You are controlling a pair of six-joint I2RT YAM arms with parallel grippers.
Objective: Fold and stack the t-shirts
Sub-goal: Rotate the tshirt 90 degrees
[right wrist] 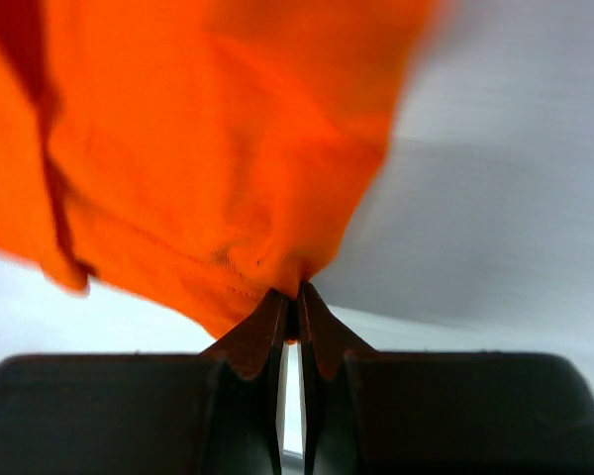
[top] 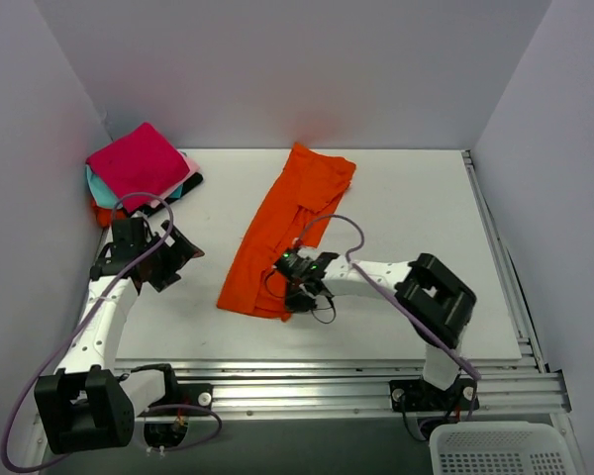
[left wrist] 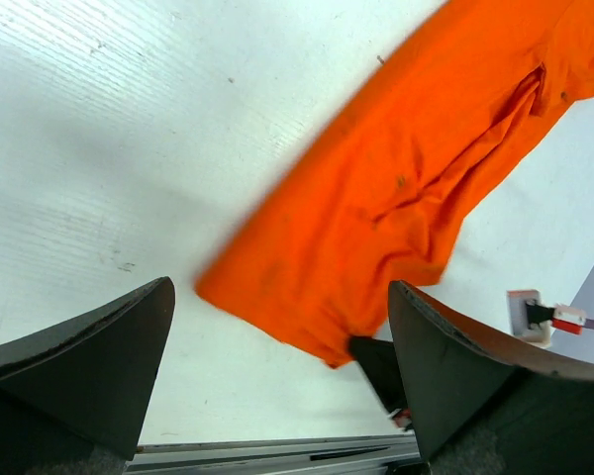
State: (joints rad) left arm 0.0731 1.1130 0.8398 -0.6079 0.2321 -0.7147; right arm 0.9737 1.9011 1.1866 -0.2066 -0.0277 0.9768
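We have the right jaws clenched on the near end of the orange t-shirt [top: 289,223], which lies on the bench [top: 416,247] with its long axis running away towards the far right; the left jaws, spread wide and empty, hover off its left edge

text: none legible | labels: none | numbers: none
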